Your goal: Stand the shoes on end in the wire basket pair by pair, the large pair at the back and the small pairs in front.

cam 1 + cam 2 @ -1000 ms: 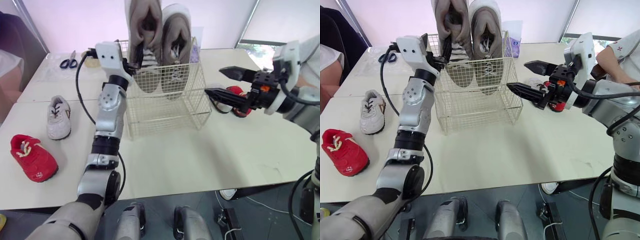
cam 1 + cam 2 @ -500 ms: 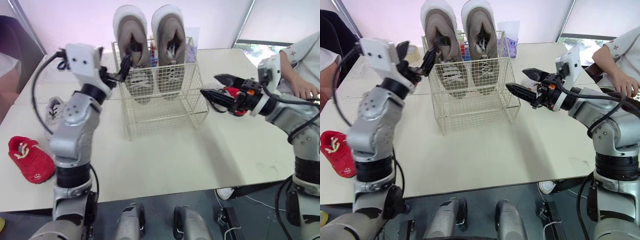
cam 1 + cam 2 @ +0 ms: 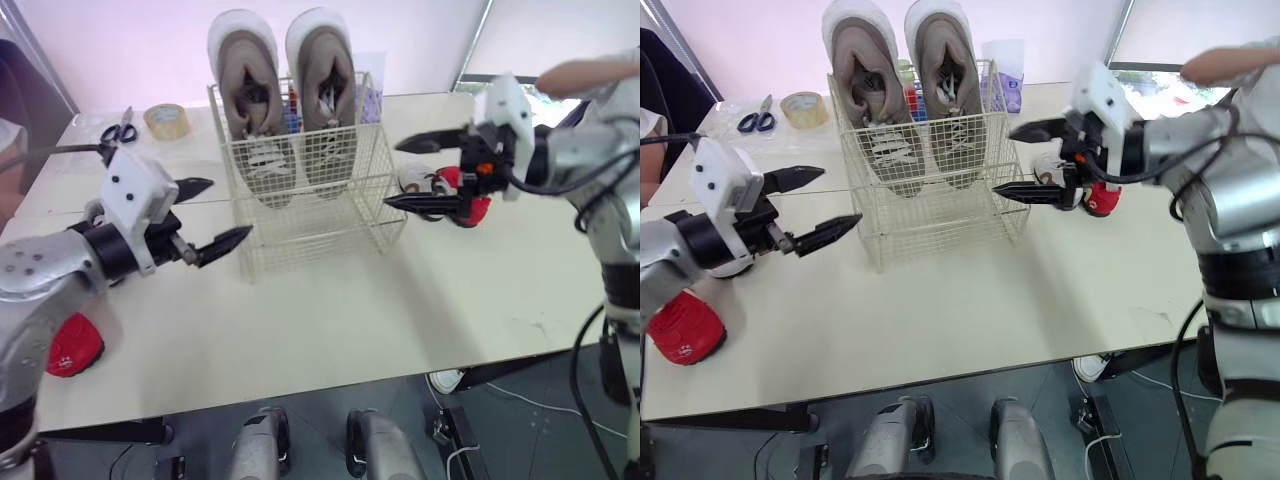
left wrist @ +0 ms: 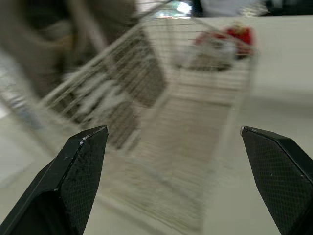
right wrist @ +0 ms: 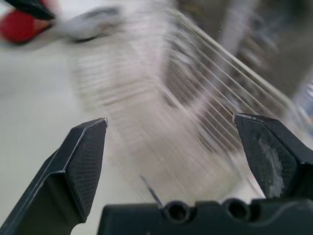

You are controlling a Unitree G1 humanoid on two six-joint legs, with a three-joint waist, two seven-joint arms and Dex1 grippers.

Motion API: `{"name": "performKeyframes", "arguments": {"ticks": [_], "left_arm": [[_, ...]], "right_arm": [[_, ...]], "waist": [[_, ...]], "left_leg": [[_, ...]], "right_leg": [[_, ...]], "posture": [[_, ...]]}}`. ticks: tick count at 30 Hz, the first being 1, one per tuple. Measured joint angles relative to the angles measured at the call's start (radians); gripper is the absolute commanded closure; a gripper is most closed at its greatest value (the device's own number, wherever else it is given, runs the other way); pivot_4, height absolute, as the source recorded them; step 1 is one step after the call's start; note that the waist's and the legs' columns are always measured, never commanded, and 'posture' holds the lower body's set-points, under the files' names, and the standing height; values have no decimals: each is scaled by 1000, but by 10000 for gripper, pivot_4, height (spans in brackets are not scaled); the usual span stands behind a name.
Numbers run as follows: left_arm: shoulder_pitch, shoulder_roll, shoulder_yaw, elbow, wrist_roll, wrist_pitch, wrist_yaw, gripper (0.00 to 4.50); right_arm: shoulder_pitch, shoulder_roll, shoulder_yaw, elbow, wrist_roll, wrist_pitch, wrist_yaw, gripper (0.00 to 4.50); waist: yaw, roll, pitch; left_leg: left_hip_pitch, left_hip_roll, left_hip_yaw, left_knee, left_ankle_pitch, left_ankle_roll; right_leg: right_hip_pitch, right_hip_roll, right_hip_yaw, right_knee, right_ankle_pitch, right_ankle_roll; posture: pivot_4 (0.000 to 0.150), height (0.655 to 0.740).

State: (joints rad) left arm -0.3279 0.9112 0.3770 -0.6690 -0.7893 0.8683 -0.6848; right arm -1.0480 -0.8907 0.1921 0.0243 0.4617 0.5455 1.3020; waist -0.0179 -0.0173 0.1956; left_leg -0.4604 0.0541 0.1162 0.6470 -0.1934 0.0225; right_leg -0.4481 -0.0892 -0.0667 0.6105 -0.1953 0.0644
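Observation:
The wire basket (image 3: 310, 205) stands mid-table. Two large grey shoes (image 3: 245, 95) stand on end side by side at its back; its front part holds nothing. My left gripper (image 3: 230, 208) is open and hovers just off the basket's front left corner, holding nothing. My right gripper (image 3: 392, 176) is open beside the basket's right wall, holding nothing. Behind it a small red shoe (image 3: 472, 207) and a small white shoe (image 3: 412, 177) lie on the table. Another small red shoe (image 3: 680, 335) lies at the near left, partly hidden by my left arm. The left wrist view faces the basket (image 4: 161, 147).
Scissors (image 3: 757, 121) and a roll of tape (image 3: 805, 108) lie at the far left of the table. A clear plastic packet (image 3: 1006, 66) stands behind the basket. A person's arm (image 3: 590, 75) reaches in at the far right.
My left gripper has let go of the left grey shoe and dropped back to the basket's front left. My right gripper has stayed close to the basket's right wall.

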Motion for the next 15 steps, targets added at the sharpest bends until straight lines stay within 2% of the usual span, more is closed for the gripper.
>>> {"name": "performKeyframes", "arguments": {"ticks": [3,7,10,14,15], "left_arm": [[26,-3,10,-40,-109,37,-2,508],[179,-84,18,-139,-236,64,79,508],[264,-139,0,-190,-293,62,168,508],[317,-147,-19,-217,-290,51,235,508],[324,-147,-21,-217,-288,45,245,143]], "right_arm": [[-46,20,101,101,-79,-61,133,0],[-63,57,210,227,-188,-146,259,0],[-86,118,238,356,-282,-253,265,0],[-127,186,264,528,-419,-423,195,0],[-130,197,264,551,-437,-441,195,2538]], "waist": [[2,0,0],[2,0,0],[1,0,0],[1,0,0],[2,0,0]], "left_leg": [[-2,-1,1,0,0,0],[-5,-3,11,-2,0,1],[-5,-4,14,0,0,2],[-2,-3,16,0,2,-2],[-2,-2,15,0,2,-2]], "right_leg": [[-6,-2,0,0,0,-1],[-9,-7,2,3,1,0],[-10,-6,3,4,1,0],[-9,-5,2,5,3,-2],[-9,-5,2,5,4,-2]], "posture": [[1500,7400],[1500,7400],[1500,7400],[1500,7400],[1500,7400]]}}
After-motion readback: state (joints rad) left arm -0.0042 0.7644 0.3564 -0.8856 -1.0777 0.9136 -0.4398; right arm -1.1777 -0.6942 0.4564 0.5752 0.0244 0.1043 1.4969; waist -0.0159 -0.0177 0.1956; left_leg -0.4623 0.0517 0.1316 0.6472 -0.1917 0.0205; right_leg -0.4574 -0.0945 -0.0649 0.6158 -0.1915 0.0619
